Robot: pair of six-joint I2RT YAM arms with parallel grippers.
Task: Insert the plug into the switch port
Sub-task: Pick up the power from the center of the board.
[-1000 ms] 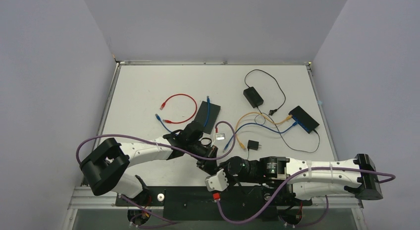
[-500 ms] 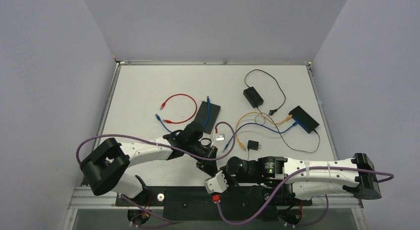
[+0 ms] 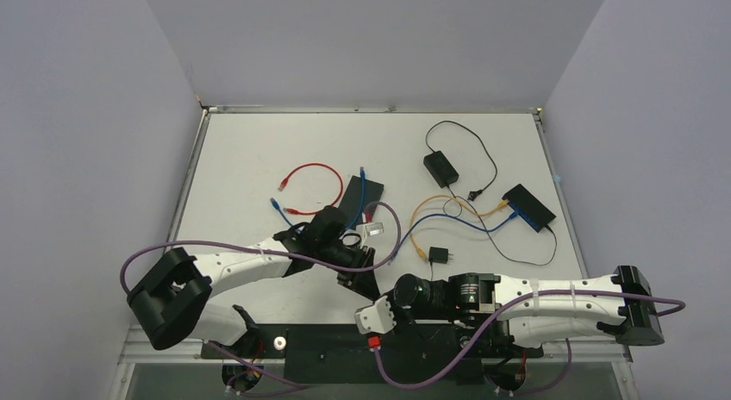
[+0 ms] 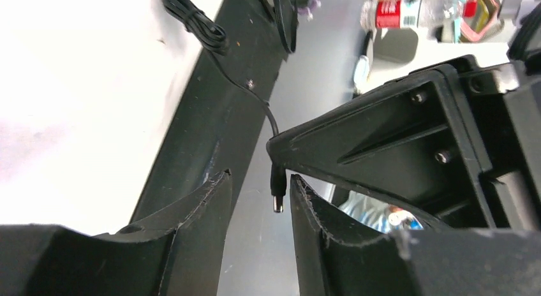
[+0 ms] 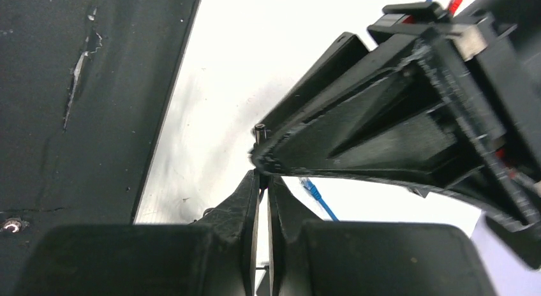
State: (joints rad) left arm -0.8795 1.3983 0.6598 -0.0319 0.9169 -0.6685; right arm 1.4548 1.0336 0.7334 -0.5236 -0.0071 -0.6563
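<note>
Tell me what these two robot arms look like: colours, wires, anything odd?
The left arm and right arm have white shells with chunky black joints. A purple cable loops along each. Each ends in two black wedge-shaped fingers with rough edges.

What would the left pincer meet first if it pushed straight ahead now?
Likely the plug, sitting inside the open left pincer and gripped by the right pincer, whose black finger lies just beyond; depth is unclear.
</note>
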